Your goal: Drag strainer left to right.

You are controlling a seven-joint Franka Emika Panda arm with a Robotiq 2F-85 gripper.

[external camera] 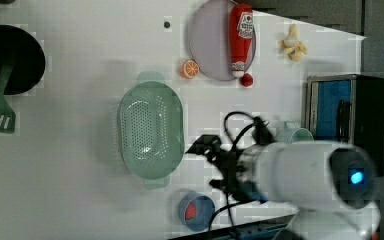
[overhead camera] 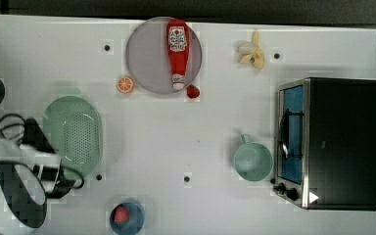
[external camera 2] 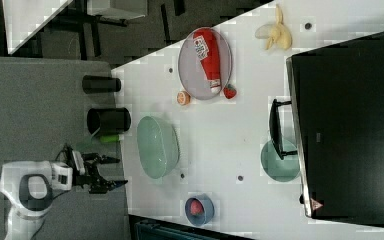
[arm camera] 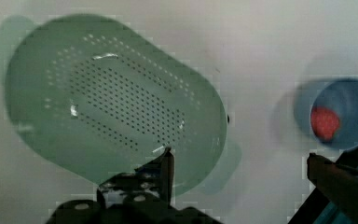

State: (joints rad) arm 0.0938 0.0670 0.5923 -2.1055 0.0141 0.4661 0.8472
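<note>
The jaws stand wide apart and hold nothing; the gripper [arm camera: 240, 161] hangs above the table [overhead camera: 176, 142], over the strainer's [overhead camera: 73, 132] rim; the strainer sits at the top view's left, empty, well apart from the mint cup [overhead camera: 252, 161] and toaster oven [overhead camera: 333, 142] at the top view's right; a blue bowl [arm camera: 342, 114] holds something red nearby

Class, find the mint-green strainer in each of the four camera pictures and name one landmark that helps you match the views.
Top view: strainer at the left, beside the arm.
Left view: just left of centre, below the orange slice.
Right view: left of centre, near the table edge.
Wrist view: fills the left and middle, above the open gripper.
Shared landmark: the blue bowl holding a red fruit sits near the strainer's end.
</note>
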